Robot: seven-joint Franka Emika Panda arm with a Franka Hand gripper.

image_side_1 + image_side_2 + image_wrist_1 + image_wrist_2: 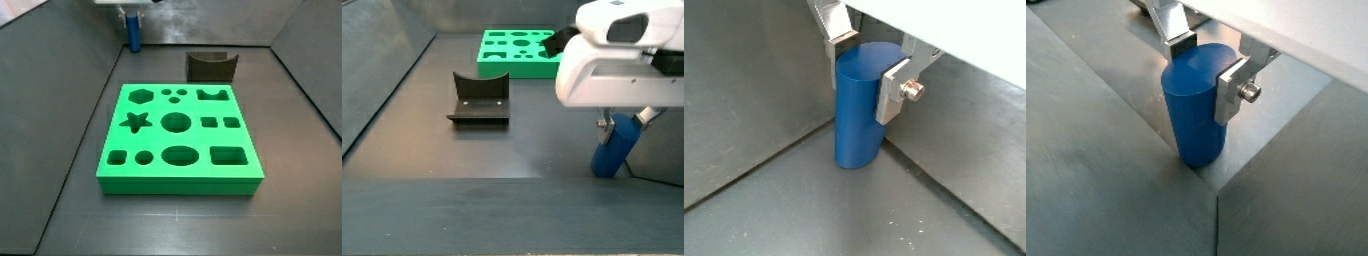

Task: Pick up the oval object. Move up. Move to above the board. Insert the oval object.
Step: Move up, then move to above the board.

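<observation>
One blue peg (858, 110), one green board (178, 140) and one dark fixture (210, 66) occupy the grey surface (160, 225). The pincer (869, 68) reaches straight down in the far corner, its silver fingers (1235, 88) clenched on the upper part of the peg. The peg stands upright with its base on the surface beside the wall, well apart from the board; the fixture sits off to one side in a side view.
</observation>
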